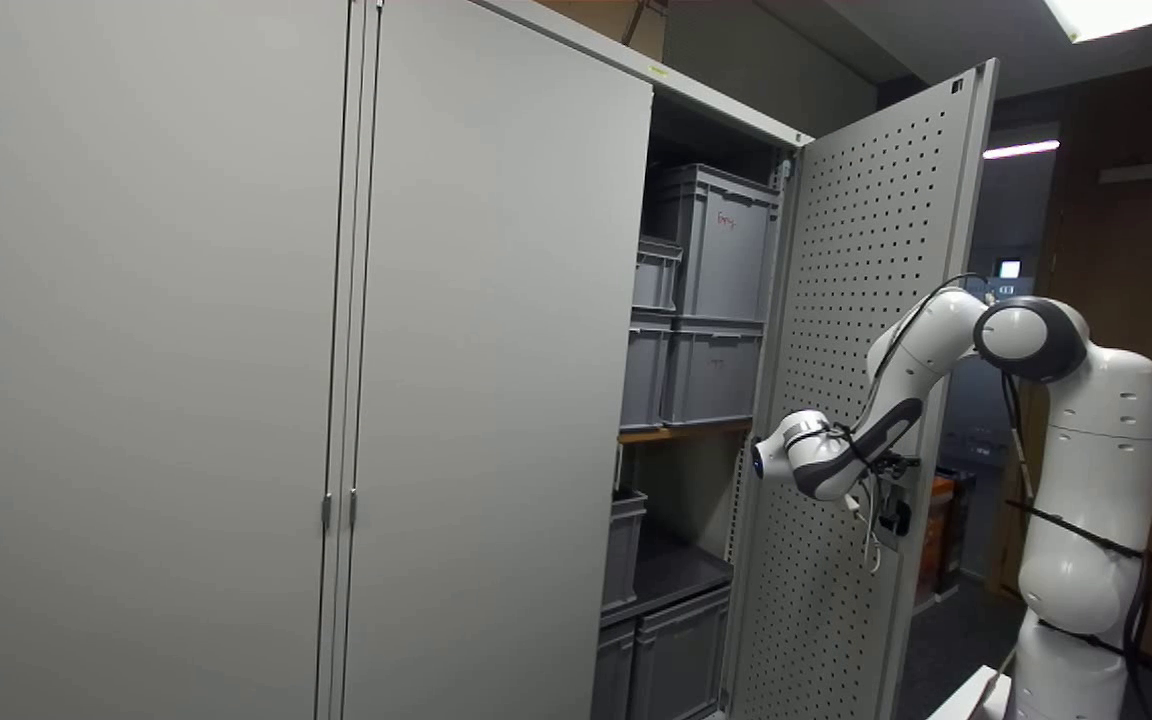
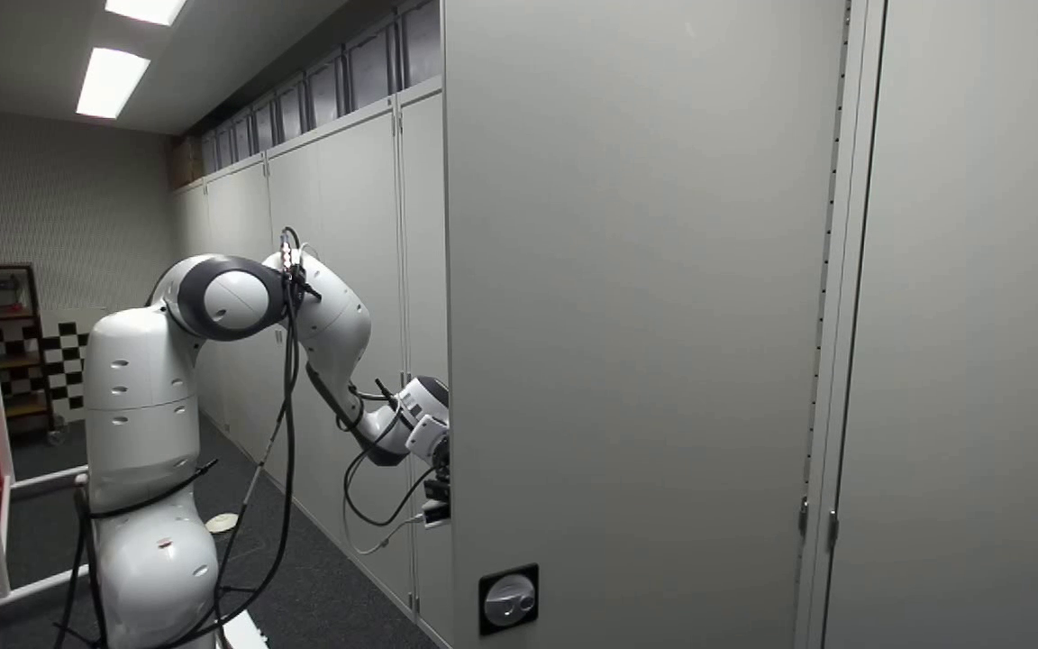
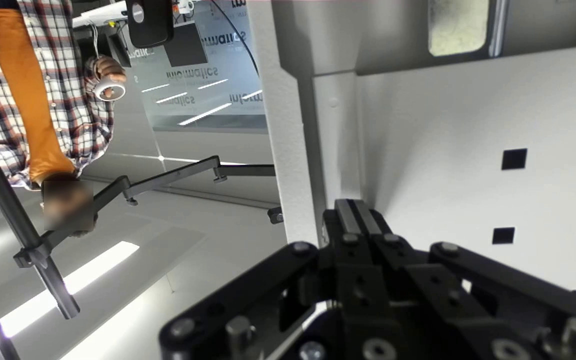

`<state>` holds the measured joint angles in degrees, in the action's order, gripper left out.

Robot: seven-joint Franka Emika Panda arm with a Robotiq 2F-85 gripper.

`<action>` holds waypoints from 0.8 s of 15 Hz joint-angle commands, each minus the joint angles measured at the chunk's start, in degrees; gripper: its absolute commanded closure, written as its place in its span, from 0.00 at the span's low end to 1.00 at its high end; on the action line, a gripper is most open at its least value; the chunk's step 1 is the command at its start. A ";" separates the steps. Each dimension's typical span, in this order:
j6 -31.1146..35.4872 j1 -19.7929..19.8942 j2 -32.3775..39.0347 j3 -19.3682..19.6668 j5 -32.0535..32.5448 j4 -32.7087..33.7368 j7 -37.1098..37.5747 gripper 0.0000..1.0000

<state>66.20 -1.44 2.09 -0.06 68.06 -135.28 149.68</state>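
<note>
A tall grey cupboard door (image 1: 836, 350) is standing open on the right of the frame in an exterior view, with grey boxes (image 1: 721, 250) showing in the gap beside it, and its plain outer face (image 2: 645, 315) is filling the right-centre of the frame in an exterior view. In the wrist view the jaws are sitting pressed together at the lower centre, pinching nothing, their tips (image 3: 348, 216) lying just beside the inner face (image 3: 418, 125) near its folded edge (image 3: 288, 150); whether they are touching it, one cannot tell. The door is looking like painted sheet metal, so it is probably behaving as a stiff, fairly heavy panel, swinging sideways rather than lifting. Its smooth paint is likely offering little grip, and although nothing is seeming fragile, hard tips could be scratching the finish. The folded edge is probably giving the best hold and the easiest leverage, while the round handle (image 2: 509, 599), appearing at the bottom centre of an exterior view, is looking shallow and awkward to grasp.
</note>
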 commanded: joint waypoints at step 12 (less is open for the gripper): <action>1.01 1.65 -1.34 0.96 0.91 0.65 -1.76 1.00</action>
<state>66.04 -1.23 2.24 0.07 67.96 -135.07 149.46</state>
